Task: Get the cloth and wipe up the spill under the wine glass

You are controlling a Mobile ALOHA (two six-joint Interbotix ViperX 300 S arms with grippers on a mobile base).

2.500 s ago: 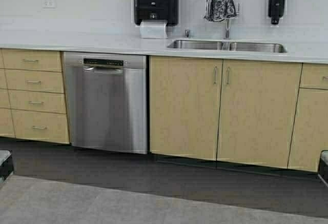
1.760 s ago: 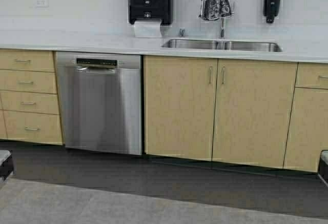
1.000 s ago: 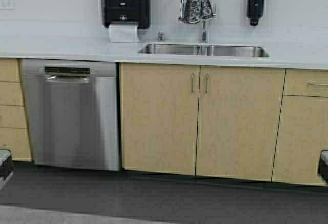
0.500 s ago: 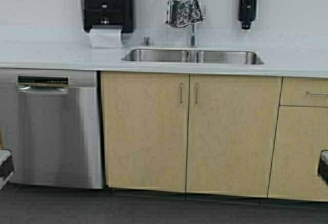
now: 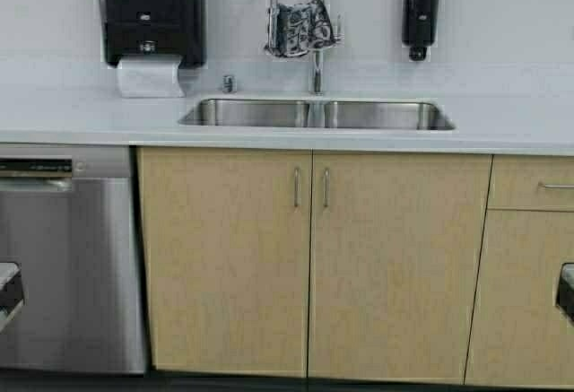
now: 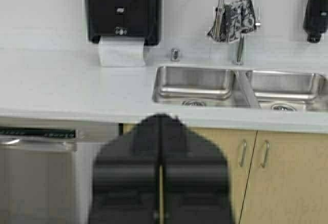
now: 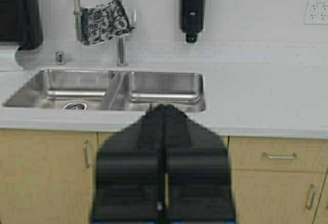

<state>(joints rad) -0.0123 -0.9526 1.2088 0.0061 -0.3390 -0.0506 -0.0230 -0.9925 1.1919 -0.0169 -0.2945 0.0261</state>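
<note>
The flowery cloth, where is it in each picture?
High view: the pale, dark-flowered limp cloth hangs on the tall curved steel tap, top middle.
Left wrist view: the cloth is upper right, above the sink.
Right wrist view: the cloth is upper left.
Shared landmark: the double steel sink below the cloth.

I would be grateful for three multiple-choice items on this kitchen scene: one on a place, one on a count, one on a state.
1. Where is the cloth?
A. draped over the faucet
B. in the sink
C. on the floor

2. How many basins does the sink have?
A. one
B. two
C. three

3. How are the left gripper and right gripper?
A. both open
B. both shut, empty
C. one holding the cloth

Answers: 1 A, the cloth hangs on the faucet arch; 2 B, a divider splits the sink; 3 B, the fingers meet with nothing between.
</note>
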